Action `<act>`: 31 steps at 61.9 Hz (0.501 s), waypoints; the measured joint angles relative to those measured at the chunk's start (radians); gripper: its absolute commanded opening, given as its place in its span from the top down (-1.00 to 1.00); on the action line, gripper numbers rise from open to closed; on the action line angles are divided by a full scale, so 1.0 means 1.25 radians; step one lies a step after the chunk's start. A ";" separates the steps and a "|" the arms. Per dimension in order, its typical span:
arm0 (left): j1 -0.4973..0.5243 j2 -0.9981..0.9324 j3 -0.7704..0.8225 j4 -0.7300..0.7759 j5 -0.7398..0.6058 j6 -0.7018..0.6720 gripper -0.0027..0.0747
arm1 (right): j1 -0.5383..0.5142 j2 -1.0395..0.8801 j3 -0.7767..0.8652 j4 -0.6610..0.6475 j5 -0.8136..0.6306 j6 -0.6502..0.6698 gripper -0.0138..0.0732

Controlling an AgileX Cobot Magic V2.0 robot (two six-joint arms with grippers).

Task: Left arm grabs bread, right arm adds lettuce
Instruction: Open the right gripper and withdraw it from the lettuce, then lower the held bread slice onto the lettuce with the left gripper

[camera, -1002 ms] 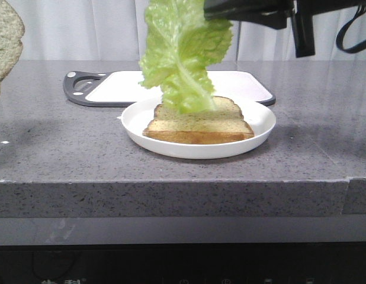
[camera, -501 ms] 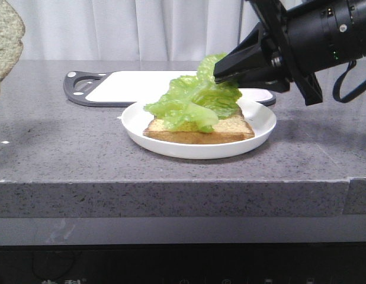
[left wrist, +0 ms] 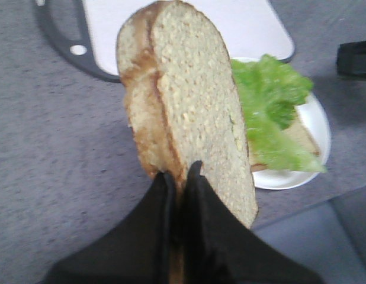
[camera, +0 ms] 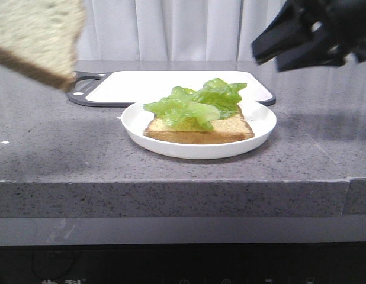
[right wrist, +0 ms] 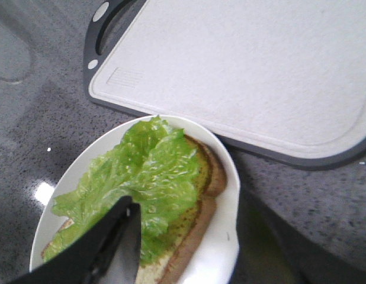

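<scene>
My left gripper (left wrist: 178,174) is shut on the bread (left wrist: 189,106), a thick crusted slice held up on edge above the counter. The bread also shows at the upper left of the front view (camera: 35,35); the left gripper itself is out of that view. The lettuce (camera: 195,105) lies on a thinner brown slice (camera: 230,129) in a white plate (camera: 263,121). My right gripper (camera: 267,54) is open and empty, up and to the right of the plate. In the right wrist view one finger (right wrist: 121,231) hangs over the lettuce (right wrist: 141,171).
A white cutting board with a dark grey rim and handle (camera: 141,86) lies on the grey counter behind the plate, and fills much of the right wrist view (right wrist: 248,65). The counter's front edge (camera: 171,180) runs just before the plate.
The right gripper has lowered the lettuce onto the slice in the plate, let it go and risen to the right. The bread has swung in from the left edge, toward the plate.
</scene>
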 measured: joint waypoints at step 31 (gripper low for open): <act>0.000 0.353 -0.103 -0.658 -0.012 0.521 0.98 | -0.013 -0.299 -0.009 -0.300 0.187 0.223 -0.23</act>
